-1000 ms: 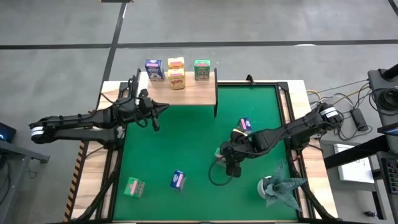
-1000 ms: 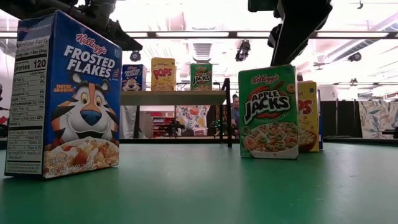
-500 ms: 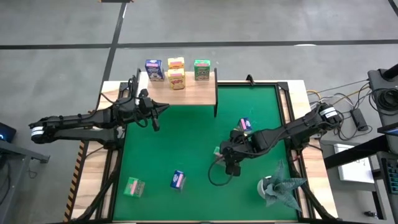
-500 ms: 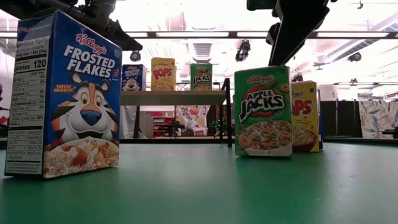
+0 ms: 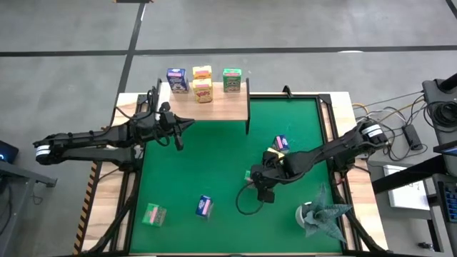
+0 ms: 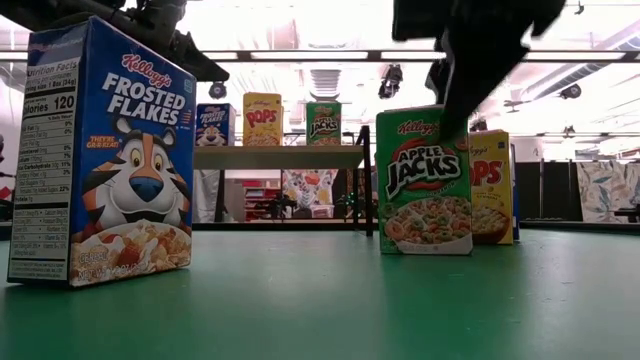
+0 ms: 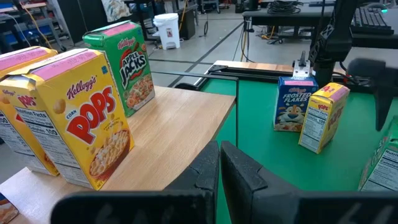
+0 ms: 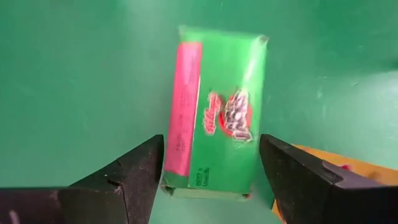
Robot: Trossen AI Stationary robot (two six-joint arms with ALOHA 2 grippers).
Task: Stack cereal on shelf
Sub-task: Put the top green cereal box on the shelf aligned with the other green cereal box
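I have the right claw (image 8: 205,180) wide open over the green box (image 8: 217,112) on the mat (image 5: 193,157), one finger on each side, so I can grab it for the shelf (image 5: 221,106). The left claw (image 7: 219,163) waits by the shelf, closed and empty.

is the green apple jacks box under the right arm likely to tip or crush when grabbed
The green box stands upright, tall and narrow on the mat, so an off-centre nudge would probably tip it. It looks like thin cardboard, likely light. The open right end effector could dent it if squeezed hard.
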